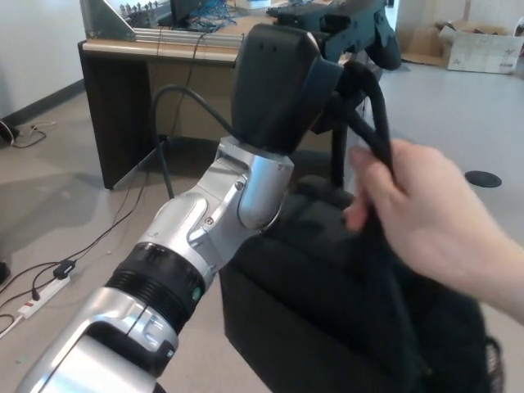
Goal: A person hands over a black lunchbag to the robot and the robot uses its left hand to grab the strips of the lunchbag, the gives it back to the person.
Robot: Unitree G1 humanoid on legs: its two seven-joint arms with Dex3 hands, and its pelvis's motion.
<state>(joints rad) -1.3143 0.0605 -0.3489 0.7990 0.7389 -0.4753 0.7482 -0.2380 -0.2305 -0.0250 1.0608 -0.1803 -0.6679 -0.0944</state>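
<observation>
Head view shows my left hand (344,37) clamped on the soft straps (372,115), lunchbag (327,303) hanging limp below it, a person's hand (426,221) taking the straps just beneath mine.

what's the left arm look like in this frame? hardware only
Left arm: silver metal forearm segments, a black ribbed collar with a small green mark partway along, a bright cylindrical wrist joint. Left hand is a boxy matte-black housing with black fingers. A black cable loops from the hand's base behind the forearm.
</observation>
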